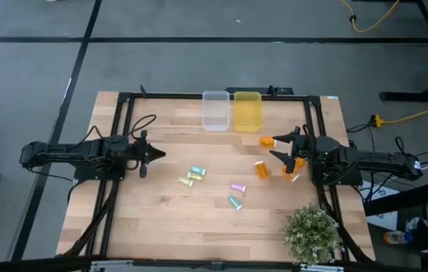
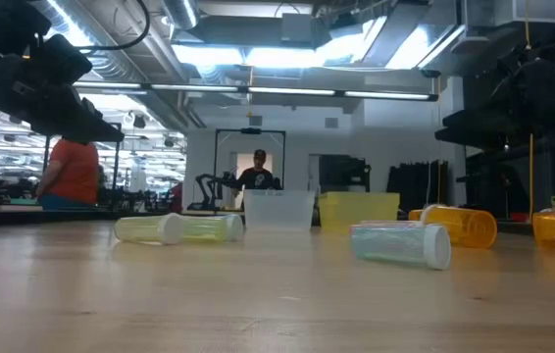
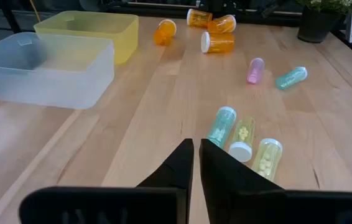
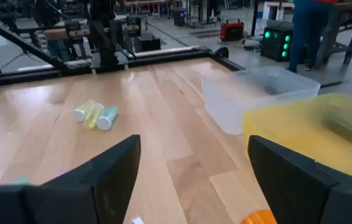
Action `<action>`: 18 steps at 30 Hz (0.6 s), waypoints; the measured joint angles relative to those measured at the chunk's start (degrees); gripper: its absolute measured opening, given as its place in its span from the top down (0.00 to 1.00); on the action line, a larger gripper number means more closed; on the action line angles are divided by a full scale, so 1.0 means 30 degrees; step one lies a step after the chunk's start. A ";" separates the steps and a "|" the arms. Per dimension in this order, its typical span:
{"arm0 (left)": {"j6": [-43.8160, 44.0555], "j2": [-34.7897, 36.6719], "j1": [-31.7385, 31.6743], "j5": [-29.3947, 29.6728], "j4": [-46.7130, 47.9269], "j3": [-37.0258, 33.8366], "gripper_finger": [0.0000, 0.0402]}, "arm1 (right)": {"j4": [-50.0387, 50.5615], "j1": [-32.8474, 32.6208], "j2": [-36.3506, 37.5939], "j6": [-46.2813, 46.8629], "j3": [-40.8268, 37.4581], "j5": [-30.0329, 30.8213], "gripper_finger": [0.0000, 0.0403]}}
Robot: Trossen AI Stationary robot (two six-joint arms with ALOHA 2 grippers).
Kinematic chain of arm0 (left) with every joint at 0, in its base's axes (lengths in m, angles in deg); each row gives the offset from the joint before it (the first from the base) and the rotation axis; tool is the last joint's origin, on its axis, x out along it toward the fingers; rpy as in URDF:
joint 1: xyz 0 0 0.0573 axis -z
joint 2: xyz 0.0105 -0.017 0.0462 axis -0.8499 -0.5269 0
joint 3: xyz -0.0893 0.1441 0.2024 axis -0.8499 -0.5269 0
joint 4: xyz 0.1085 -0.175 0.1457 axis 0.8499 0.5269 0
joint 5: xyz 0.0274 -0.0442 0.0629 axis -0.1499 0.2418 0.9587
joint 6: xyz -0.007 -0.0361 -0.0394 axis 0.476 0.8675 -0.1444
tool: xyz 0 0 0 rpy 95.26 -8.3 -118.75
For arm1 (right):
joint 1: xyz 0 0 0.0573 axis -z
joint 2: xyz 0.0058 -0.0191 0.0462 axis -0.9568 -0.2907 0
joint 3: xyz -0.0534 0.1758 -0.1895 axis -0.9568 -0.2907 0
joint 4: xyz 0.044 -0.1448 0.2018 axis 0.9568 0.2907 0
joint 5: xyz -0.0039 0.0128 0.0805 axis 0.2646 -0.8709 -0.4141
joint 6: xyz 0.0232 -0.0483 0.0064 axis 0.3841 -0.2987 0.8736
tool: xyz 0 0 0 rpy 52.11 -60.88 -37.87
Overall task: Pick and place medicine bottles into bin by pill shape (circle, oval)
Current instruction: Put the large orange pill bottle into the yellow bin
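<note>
Small translucent medicine bottles lie on their sides on the wooden table. Four orange ones [image 1: 262,168] lie at the right, by my right gripper. A teal one and two yellow-green ones [image 1: 193,176] lie together at the middle. A pink one [image 1: 237,186] and a teal one [image 1: 234,202] lie nearer the near edge. My left gripper [image 1: 161,154] is shut and empty at the table's left, above the wood. My right gripper [image 1: 276,147] is open and empty, next to the orange bottles.
A clear bin [image 1: 215,110] and a yellow bin [image 1: 247,110] stand side by side at the table's far edge. A potted plant [image 1: 312,234] stands at the near right corner. People show in the room beyond the table.
</note>
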State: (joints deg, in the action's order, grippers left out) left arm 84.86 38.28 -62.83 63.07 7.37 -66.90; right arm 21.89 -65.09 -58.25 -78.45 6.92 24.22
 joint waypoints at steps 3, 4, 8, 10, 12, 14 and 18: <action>-0.0006 0.0006 0.0000 0.0000 0.0006 -0.0006 0.94 | -0.0383 0.0000 0.0005 0.3478 0.0002 -0.0141 0.26; -0.0005 0.0006 0.0000 -0.0006 0.0003 0.0001 0.94 | -0.0542 0.0000 0.0000 0.4861 0.0002 -0.0125 0.26; -0.0005 0.0006 -0.0002 -0.0004 0.0003 -0.0001 0.94 | -0.0792 0.0000 0.0002 0.8119 0.0002 0.0011 0.26; -0.0002 0.0003 0.0000 -0.0007 0.0004 0.0001 0.94 | -0.0731 0.0000 0.0000 0.8676 0.0002 0.0008 0.26; -0.0001 0.0006 -0.0003 0.0000 0.0002 -0.0004 0.94 | -0.0400 0.0000 0.0000 0.8588 0.0002 0.0007 0.26; -0.0004 0.0002 -0.0004 -0.0004 0.0004 -0.0004 0.94 | -0.0074 0.0000 0.0000 0.8576 0.0002 0.0090 0.26; 0.0001 0.0006 -0.0007 -0.0006 0.0006 0.0001 0.94 | 0.0243 0.0000 0.0000 0.7514 0.0002 0.0210 0.26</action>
State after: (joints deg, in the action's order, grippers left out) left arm 84.87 38.30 -62.85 63.06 7.39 -66.90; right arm 22.61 -65.09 -58.25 -55.91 6.93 24.85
